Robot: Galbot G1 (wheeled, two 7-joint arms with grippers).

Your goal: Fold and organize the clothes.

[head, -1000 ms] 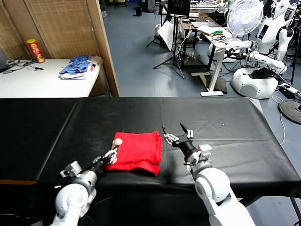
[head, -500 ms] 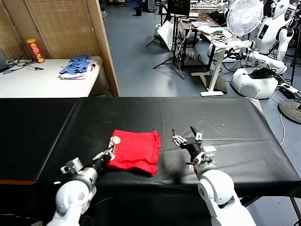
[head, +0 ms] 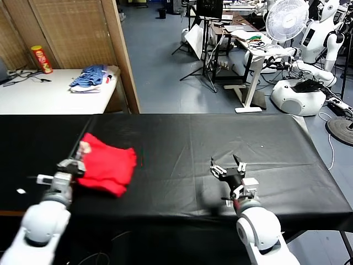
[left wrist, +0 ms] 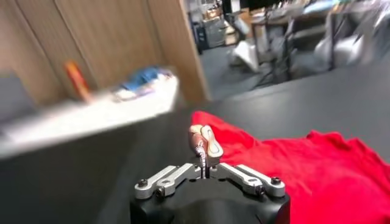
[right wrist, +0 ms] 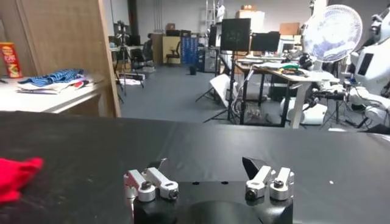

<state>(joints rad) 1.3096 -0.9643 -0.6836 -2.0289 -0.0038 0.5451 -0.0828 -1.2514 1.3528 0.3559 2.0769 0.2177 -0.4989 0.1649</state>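
Observation:
The red T-shirt hangs folded in a bundle from my left gripper over the left part of the black table. My left gripper is at the shirt's left edge, shut on the cloth. In the left wrist view its fingertips are pressed together over the edge of the red T-shirt. My right gripper stands open over bare black cloth, well to the right of the shirt, with nothing between its fingers. In the right wrist view the right gripper is wide open and a corner of the red T-shirt shows far off.
A white table at the back left carries a blue striped pile of clothes and a red can. A wooden post stands beside it. A fan, desks and another robot are beyond the table.
My left gripper shut on the shirt's edge and lifted the folded shirt from the table's middle and swung it to the left. My right gripper drew back to the right, still open.

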